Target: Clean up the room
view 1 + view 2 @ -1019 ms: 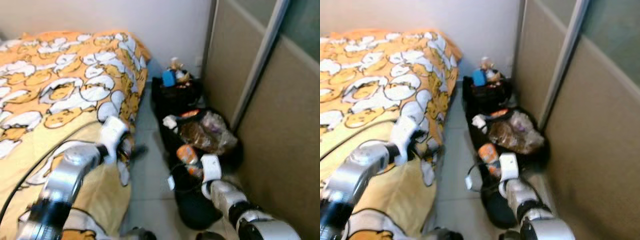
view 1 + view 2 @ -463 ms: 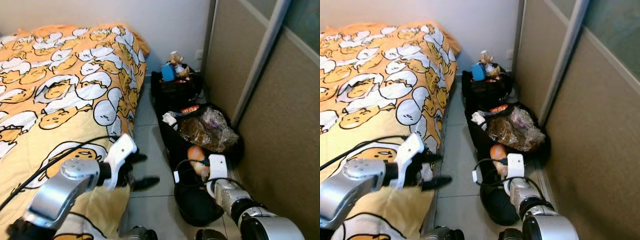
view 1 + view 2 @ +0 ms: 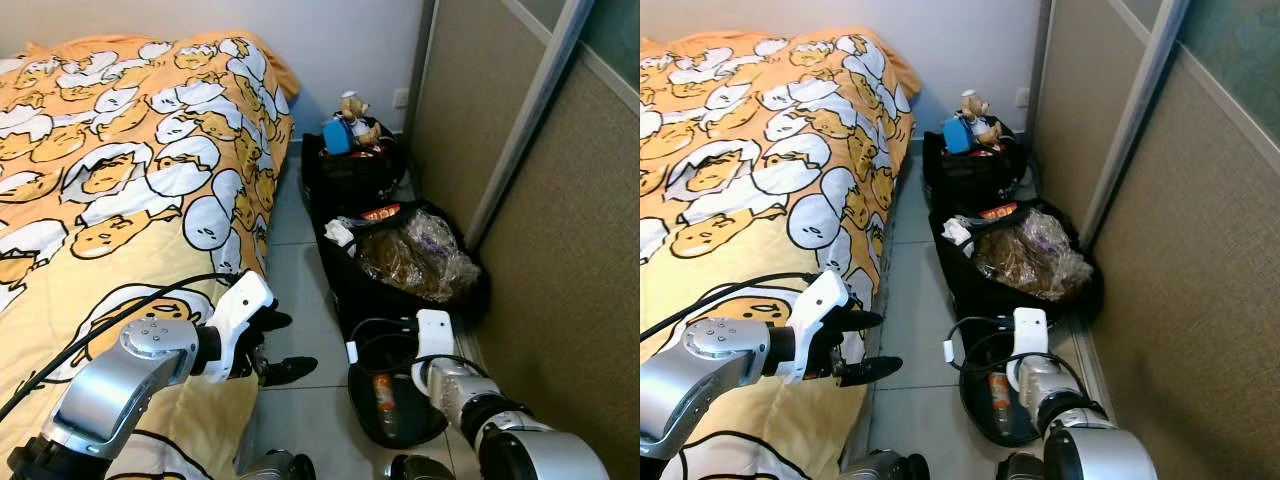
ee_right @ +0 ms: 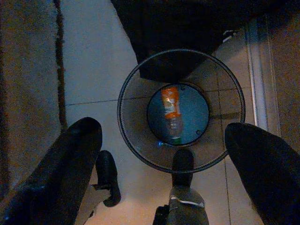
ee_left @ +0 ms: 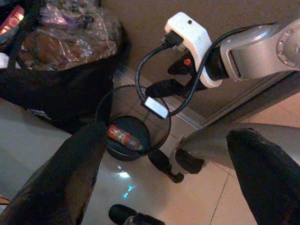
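Patterned bedspread (image 3: 120, 170) left; sliding door (image 3: 540, 200) right.

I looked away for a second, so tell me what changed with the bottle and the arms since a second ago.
The orange-labelled bottle left the right gripper and dropped; it now lies on the bottom of the black mesh bin. That gripper hangs open above the bin. The left gripper stays open beside the bed. The black bags by the wall have not moved.

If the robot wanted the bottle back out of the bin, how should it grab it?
Probably from straight above, through the bin's open top, since the mesh wall blocks the sides. The bottle lies flat on the bottom, so the fingers should close across its narrow middle, near the orange label, not its ends.
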Robot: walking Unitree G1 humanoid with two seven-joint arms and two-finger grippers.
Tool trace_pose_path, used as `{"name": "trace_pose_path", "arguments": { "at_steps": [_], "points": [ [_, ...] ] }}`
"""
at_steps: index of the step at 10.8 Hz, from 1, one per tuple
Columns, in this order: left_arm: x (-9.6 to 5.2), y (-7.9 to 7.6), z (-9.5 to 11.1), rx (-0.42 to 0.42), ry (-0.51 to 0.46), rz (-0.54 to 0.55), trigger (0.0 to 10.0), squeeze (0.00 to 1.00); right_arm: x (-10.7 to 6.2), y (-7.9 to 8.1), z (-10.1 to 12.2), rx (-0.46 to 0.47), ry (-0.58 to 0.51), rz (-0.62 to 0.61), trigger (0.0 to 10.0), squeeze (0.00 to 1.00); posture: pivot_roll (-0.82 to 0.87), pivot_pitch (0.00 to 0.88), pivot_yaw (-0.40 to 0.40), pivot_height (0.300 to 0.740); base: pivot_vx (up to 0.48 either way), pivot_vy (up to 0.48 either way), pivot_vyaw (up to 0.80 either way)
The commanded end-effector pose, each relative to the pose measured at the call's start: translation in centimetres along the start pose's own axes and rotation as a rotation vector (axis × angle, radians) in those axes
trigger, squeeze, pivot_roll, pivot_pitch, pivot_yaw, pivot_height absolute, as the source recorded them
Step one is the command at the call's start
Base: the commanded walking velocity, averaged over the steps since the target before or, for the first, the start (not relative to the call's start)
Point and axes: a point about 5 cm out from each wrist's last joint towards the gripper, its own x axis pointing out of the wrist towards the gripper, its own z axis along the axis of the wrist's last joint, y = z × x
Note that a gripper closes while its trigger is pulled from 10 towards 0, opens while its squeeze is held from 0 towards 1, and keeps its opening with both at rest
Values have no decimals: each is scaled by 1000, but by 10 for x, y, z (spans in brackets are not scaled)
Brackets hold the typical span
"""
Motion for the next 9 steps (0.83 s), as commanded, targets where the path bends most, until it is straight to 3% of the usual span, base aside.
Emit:
{"name": "trace_pose_path", "arguments": {
  "at_steps": [1,2,3,4,5,6,8,9],
  "points": [
    [-2,5,3,8,-6,33,10000,0,0,4,-1,-26,-5,10,10000,1000,4,97,116,740,0,0,0],
    [8,26,10,-24,-134,249,10000,0,-1,7,19,-152,-141,6,10000,0,-25,74,104,740,0,0,0],
    [12,35,12,-57,-185,354,10000,0,-2,7,26,-173,-196,1,10000,0,-36,59,94,740,0,0,0],
    [21,47,8,-151,-275,514,10000,0,-8,1,37,-123,-362,-33,10000,0,-79,7,66,740,0,0,0],
    [22,48,7,-174,-295,527,10000,0,-9,-2,39,-124,-396,-52,10000,0,-79,7,66,740,0,0,0],
    [27,56,5,-200,-394,753,10000,0,-24,-14,41,-121,-599,-92,10000,0,-145,0,48,740,0,0,0],
    [50,45,2,-210,-433,844,10000,0,-58,-37,48,-102,-827,-128,10000,0,-175,0,31,740,0,0,0],
    [54,48,-8,-255,-411,861,10000,0,-64,-41,54,-121,-855,-113,10000,0,-181,0,4,740,0,0,0]
  ]
}}
